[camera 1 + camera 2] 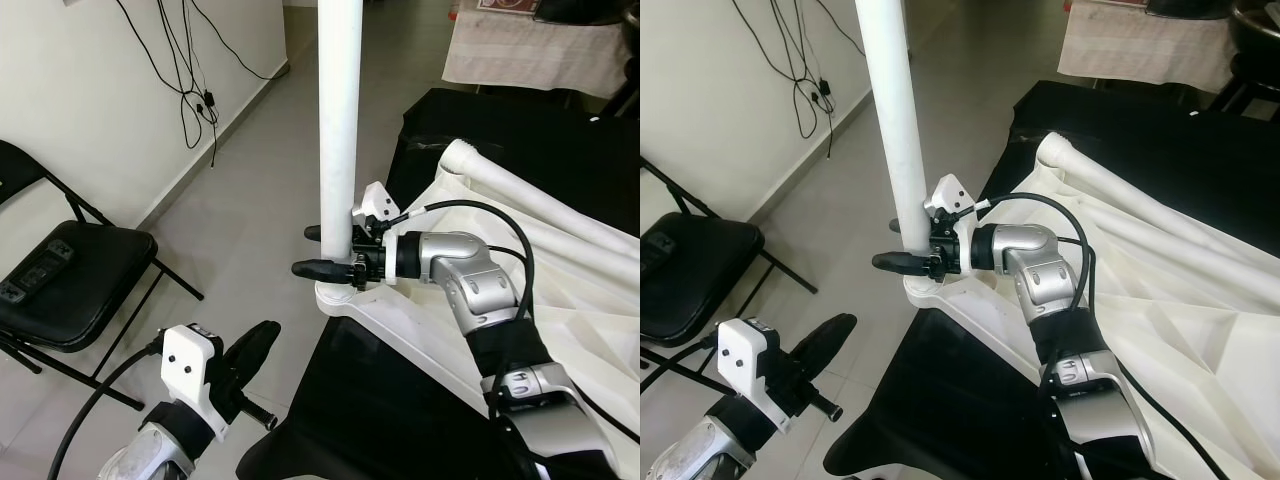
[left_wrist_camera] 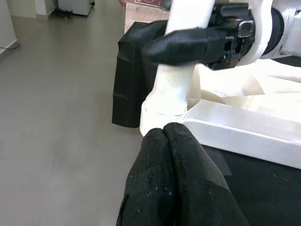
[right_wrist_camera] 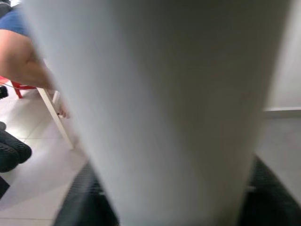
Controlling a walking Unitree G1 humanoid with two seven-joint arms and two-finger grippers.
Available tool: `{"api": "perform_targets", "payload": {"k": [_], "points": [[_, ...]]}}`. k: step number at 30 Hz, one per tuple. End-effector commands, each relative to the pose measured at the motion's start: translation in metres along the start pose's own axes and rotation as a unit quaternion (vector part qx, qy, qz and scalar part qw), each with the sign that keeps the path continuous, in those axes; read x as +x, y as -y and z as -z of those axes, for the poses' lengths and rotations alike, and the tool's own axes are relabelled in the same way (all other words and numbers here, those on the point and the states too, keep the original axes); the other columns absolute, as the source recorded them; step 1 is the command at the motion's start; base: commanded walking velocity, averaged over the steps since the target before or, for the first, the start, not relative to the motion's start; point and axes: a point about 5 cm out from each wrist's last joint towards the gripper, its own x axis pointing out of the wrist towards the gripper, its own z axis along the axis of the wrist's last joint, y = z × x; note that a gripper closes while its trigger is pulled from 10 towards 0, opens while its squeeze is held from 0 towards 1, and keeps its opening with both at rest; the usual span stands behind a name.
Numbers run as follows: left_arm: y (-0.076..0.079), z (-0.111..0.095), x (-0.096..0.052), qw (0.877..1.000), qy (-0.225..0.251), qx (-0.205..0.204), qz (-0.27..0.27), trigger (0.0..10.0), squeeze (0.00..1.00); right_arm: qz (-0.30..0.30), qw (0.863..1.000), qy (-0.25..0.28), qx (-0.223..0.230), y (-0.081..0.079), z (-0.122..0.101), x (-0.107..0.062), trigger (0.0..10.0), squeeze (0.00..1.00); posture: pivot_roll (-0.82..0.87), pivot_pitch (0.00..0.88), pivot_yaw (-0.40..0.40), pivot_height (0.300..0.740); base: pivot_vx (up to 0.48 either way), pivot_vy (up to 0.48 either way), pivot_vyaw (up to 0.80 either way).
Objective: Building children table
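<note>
1. White table leg [image 1: 338, 110]: a round tube standing upright, long axis vertical, upper end running past the top of the head views. Its lower end sits in a round socket [image 1: 335, 297] at the corner of the white tabletop [image 1: 590, 300].
2. White tabletop: lies flat on a black-draped surface [image 1: 400, 400], with the socket corner at that surface's near-left edge, overhanging the floor. A second white leg [image 1: 530, 195] lies along the tabletop, long axis running toward its far-left corner.
3. Right gripper [image 1: 325, 252]: the right arm [image 1: 480, 290] reaches from the lower right across the tabletop, forearm near level, wrist bent toward the leg. The two black fingers [image 1: 320, 269] lie horizontal, one on each side of the tube just above the socket, clamped on it. In the right wrist view the tube [image 3: 155, 103] stands directly before the camera, blurred, with dark finger bases at either side.
4. Left gripper [image 1: 255, 345]: the left arm rises from the lower left, fingers pointing up and toward the socket corner, near it but apart. In the left wrist view its fingertips [image 2: 164, 141] are pressed together, holding nothing, just below the socket [image 2: 162, 113].
5. Surroundings: black folding chair [image 1: 70, 280] by the left wall on a grey tiled floor [image 1: 250, 180]; black cables [image 1: 195, 90] hang down the wall.
</note>
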Motion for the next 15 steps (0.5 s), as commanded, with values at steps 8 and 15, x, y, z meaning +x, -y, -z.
{"api": "perform_targets", "payload": {"k": [8,15], "points": [[0.002,-0.001,-0.001,1.0,-0.001,-0.001,-0.002,10.0,0.0,-0.02,1.0,0.007,0.013,-0.007,0.01,-0.008,0.0,0.0,-0.04,0.185,0.017,0.74,0.0,0.0,0.0],[-0.001,-0.001,-0.001,1.0,0.001,-0.001,-0.003,10.0,0.0,0.208,0.977,-0.027,0.048,-0.031,0.035,0.001,0.0,0.0,-0.08,0.19,0.019,0.74,0.0,0.0,0.0]]}}
